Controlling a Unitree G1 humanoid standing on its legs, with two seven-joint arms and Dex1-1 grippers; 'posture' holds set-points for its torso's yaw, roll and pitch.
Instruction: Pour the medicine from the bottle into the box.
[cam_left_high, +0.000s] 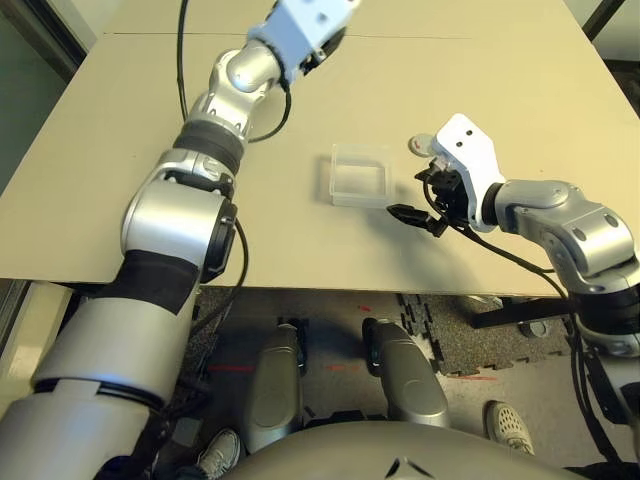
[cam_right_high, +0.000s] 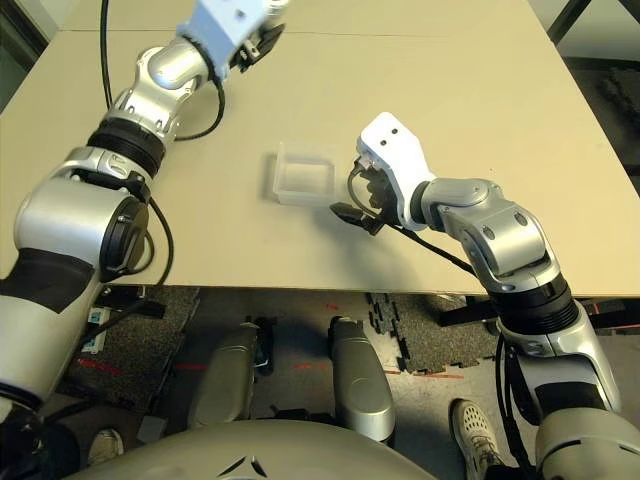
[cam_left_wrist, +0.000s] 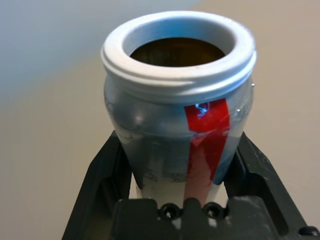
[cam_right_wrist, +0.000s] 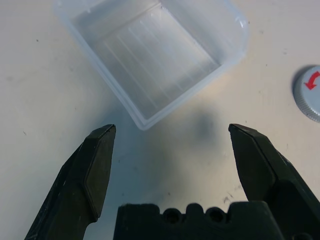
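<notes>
The bottle is a silver-grey cylinder with a thick, pale, rounded rim and a red stripe running down its side from just under the neck. The stripe has a glossy, slightly creased surface, and light glints off its upper part. The mouth is uncovered, and the inside looks dark brown; whether pellets lie in there, I cannot tell. The left tool is closed on the bottle, one black finger against each side, near the upper edge of the frame in the left eye view, left of centre. Whether the bottle is tilted, I cannot tell.

The box sits on the desk near the middle of the frame, a shallow square tray of clear, milky plastic with rounded corners and faint parallel lines across its floor. The right tool is wide open with nothing between its fingers, just beside the box, right of centre in the left eye view. The round grey cap, ridged around its side and marked with a red curved arrow, lies on the desk to the right of the box.
</notes>
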